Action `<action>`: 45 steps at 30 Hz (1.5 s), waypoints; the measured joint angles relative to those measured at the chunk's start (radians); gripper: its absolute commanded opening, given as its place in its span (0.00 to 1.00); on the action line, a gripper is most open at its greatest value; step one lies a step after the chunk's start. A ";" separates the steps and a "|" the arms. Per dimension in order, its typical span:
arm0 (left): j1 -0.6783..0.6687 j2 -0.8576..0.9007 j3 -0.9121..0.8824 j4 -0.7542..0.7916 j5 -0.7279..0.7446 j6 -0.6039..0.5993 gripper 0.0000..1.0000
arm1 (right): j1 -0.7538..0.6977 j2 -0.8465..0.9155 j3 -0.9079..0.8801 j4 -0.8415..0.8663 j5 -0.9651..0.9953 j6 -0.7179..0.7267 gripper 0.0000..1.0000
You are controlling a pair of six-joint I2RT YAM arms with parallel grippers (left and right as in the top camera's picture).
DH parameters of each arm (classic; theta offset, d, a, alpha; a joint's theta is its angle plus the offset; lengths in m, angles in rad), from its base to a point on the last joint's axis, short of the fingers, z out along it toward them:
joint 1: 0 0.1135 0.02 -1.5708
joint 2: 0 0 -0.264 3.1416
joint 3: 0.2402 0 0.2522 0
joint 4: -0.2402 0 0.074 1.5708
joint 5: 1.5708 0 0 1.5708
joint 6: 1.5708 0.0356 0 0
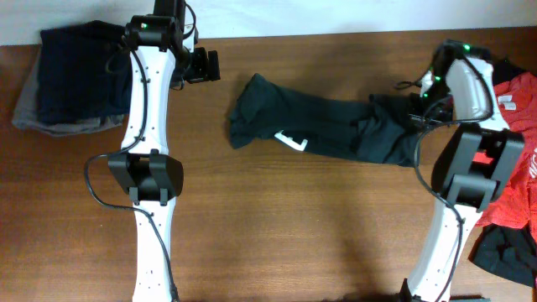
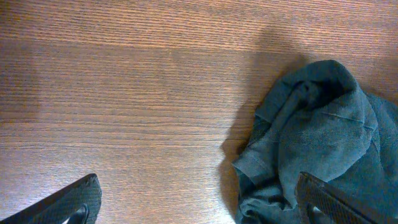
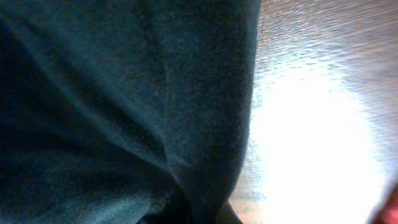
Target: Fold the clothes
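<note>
A dark green garment (image 1: 327, 126) lies crumpled and stretched across the middle of the wooden table, with a white tag (image 1: 292, 140) showing on it. My left gripper (image 1: 205, 65) is open and empty, just left of the garment's left end. In the left wrist view its fingers (image 2: 199, 205) are spread wide, with the garment's bunched end (image 2: 311, 137) under the right finger. My right gripper (image 1: 417, 109) is at the garment's bunched right end. The cloth (image 3: 124, 106) covers the left and middle of the right wrist view and hides all but the fingertips; it looks gripped.
A folded stack of dark navy and grey clothes (image 1: 71, 80) sits at the back left corner. A red garment (image 1: 516, 159) and a black one (image 1: 508, 252) are piled at the right edge, beside the right arm. Bare wood (image 1: 294, 226) lies in front.
</note>
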 measured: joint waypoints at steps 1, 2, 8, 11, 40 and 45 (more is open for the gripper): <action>0.000 0.000 0.000 0.000 0.000 0.000 0.99 | 0.021 -0.011 0.000 0.000 0.040 0.009 0.04; 0.000 0.000 0.000 0.000 0.000 0.000 0.99 | 0.041 -0.023 0.001 0.000 0.071 0.016 0.04; 0.000 0.000 0.000 0.000 0.000 0.000 0.99 | 0.211 -0.073 0.018 0.001 0.193 0.061 0.04; 0.000 0.000 0.000 0.000 0.000 0.000 0.99 | 0.272 -0.074 0.018 0.012 0.209 0.089 0.04; 0.000 0.000 0.000 0.000 0.000 0.000 0.99 | 0.472 -0.074 0.018 0.203 -0.172 0.198 0.24; 0.000 0.000 0.000 0.000 0.000 0.000 0.99 | 0.472 -0.075 0.019 0.230 -0.279 0.185 0.04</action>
